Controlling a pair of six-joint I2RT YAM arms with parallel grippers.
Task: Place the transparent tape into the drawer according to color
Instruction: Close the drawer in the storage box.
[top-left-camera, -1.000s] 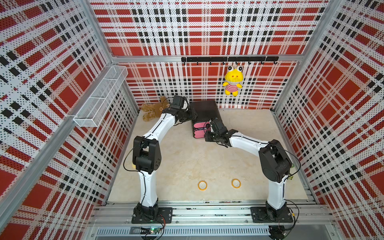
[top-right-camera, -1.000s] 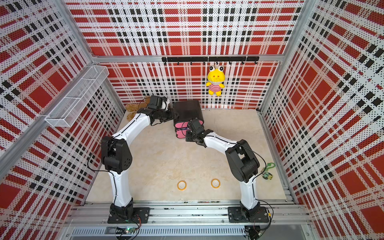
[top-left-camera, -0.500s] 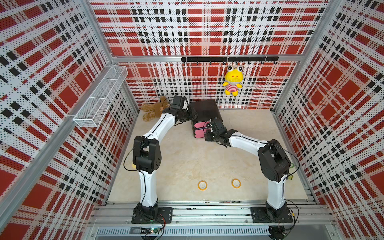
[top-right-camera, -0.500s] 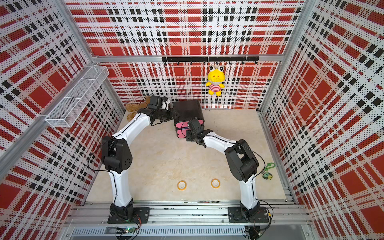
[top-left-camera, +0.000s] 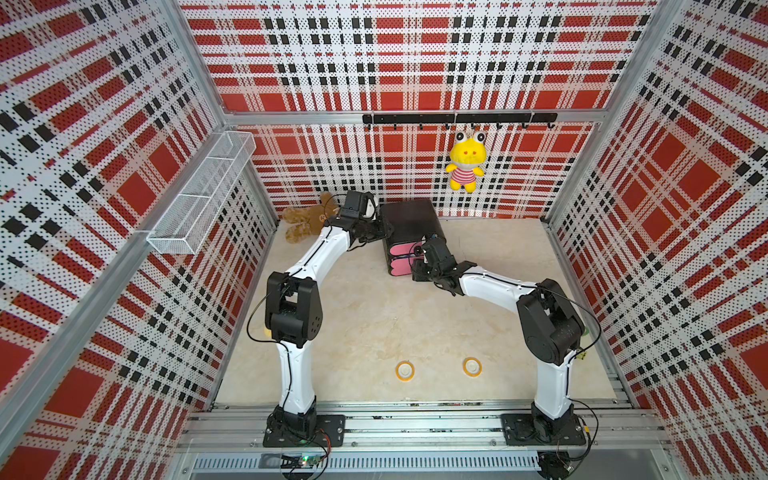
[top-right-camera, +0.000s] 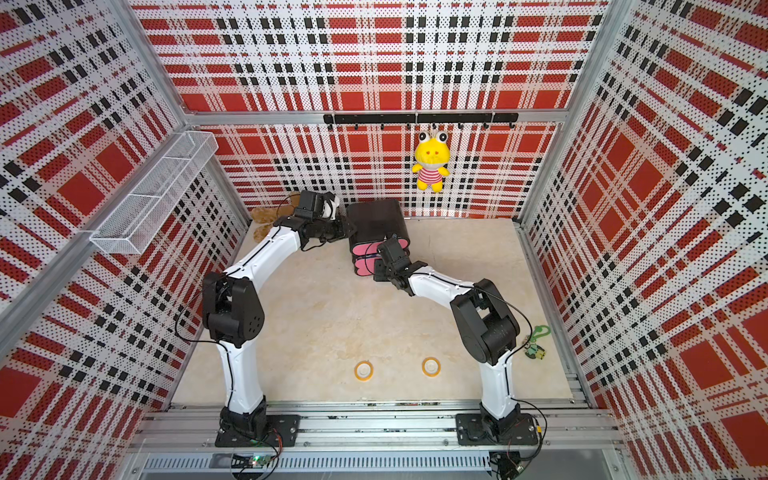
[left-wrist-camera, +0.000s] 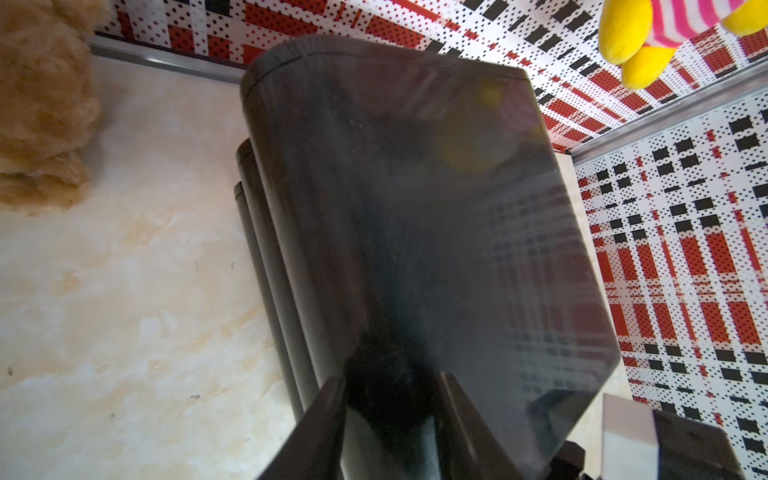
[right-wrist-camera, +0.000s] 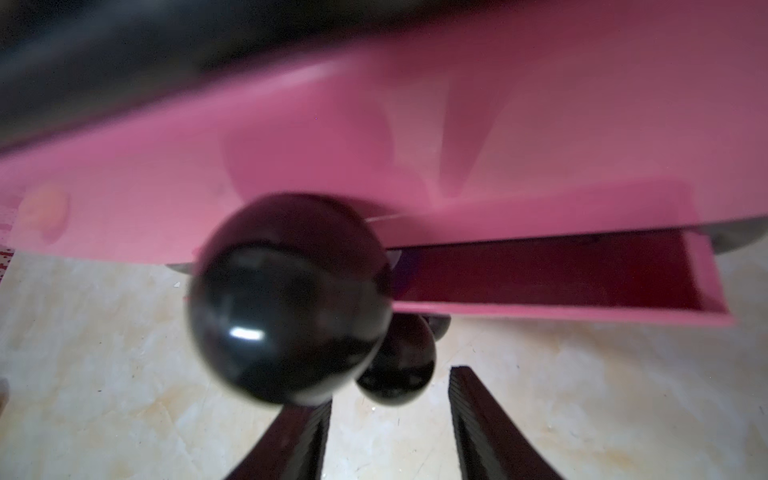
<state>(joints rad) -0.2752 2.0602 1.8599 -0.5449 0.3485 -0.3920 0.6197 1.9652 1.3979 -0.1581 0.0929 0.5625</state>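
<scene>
The drawer (top-left-camera: 409, 220) (top-right-camera: 376, 220) is a black chest with pink fronts at the back of the floor. My left gripper (top-left-camera: 380, 233) (left-wrist-camera: 388, 382) is part open against its upper left edge, one finger on the glossy top (left-wrist-camera: 415, 208). My right gripper (top-left-camera: 413, 268) (right-wrist-camera: 390, 386) is open in front of the pink fronts, holding nothing. A round black knob (right-wrist-camera: 397, 365) sits just ahead of its fingertips and a larger knob (right-wrist-camera: 291, 299) is nearer the camera. One lower drawer (right-wrist-camera: 540, 274) stands pulled out a little. Two orange rings of transparent tape (top-left-camera: 404, 370) (top-left-camera: 472, 367) lie near the front.
A brown teddy (top-left-camera: 305, 220) lies left of the chest at the back wall. A yellow plush (top-left-camera: 465, 164) hangs from the hook rail above it. A wire basket (top-left-camera: 199, 195) juts from the left wall. A green key-ring (top-right-camera: 536, 345) lies by the right arm's elbow.
The right jaws have spread a little at the knobs. The left jaws have drawn in on the chest. Both arms stay almost where they were.
</scene>
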